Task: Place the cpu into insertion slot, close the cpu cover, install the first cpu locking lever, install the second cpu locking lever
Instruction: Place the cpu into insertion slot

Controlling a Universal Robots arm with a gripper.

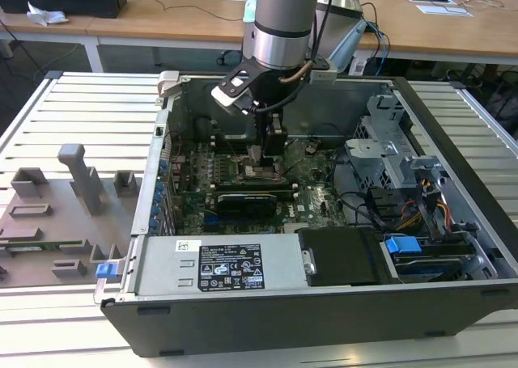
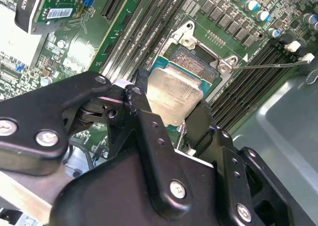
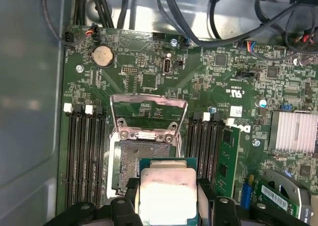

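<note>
I have the gripper point(image 3: 168, 202) down inside the open computer case point(image 1: 324, 311), which sits on the slatted metal tabletop point(image 1: 73, 101). Its fingers point(image 3: 130, 198) are closed part-way and press against two opposite edges of the cpu point(image 3: 168, 193), so the chip is clamped between them with its silvery top facing the camera.

In both wrist views the cpu hangs over the near part of the insertion slot point(image 3: 130, 164), and much of the dark pin field beyond it is uncovered. I cannot tell whether the chip's underside touches the socket. In the second wrist view the cpu point(image 2: 174, 97) looks a little tilted against the slot point(image 2: 196, 61), with the gripper point(image 2: 171, 114) wrapped round its near half.

The cpu cover point(image 3: 148, 103) stands raised at the far edge of the socket, and the green board shows through its square window. Long black memory slots point(image 3: 84, 151) run along both sides of the socket.
</note>
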